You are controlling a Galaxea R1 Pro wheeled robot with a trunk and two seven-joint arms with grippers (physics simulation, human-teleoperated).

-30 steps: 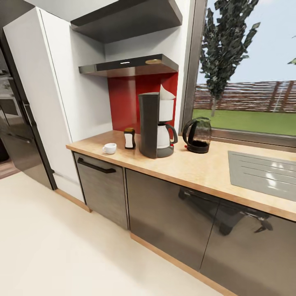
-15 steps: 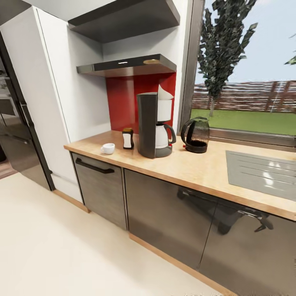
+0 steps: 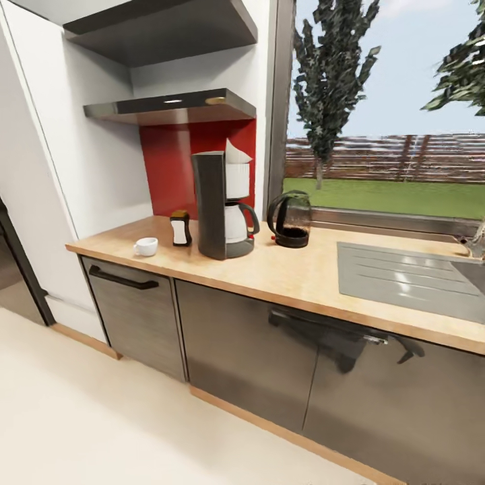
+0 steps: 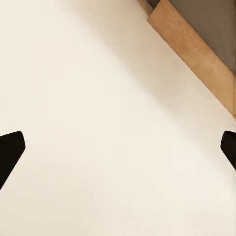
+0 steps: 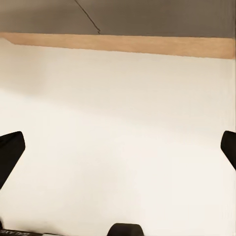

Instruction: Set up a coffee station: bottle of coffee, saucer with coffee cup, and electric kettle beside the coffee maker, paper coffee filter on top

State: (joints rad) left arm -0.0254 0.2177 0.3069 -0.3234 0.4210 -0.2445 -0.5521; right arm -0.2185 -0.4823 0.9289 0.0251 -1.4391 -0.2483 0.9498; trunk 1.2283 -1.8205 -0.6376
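Your left gripper (image 4: 118,152) and right gripper (image 5: 118,152) are both spread apart, holding nothing, above the cream floor (image 4: 98,123). On the wooden countertop (image 3: 296,276) the small dark-capped coffee bottle (image 3: 180,228) has a white label, but you cannot read it.

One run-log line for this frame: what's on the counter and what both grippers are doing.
counter: coffee maker with filter on top, coffee bottle, cup, kettle | saucer: not placed | left gripper: open, empty | right gripper: open, empty

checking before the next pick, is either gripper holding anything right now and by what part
Nothing is held. Both wrist views show the fingertips spread wide with just bare floor between them. The cup sits on the counter.
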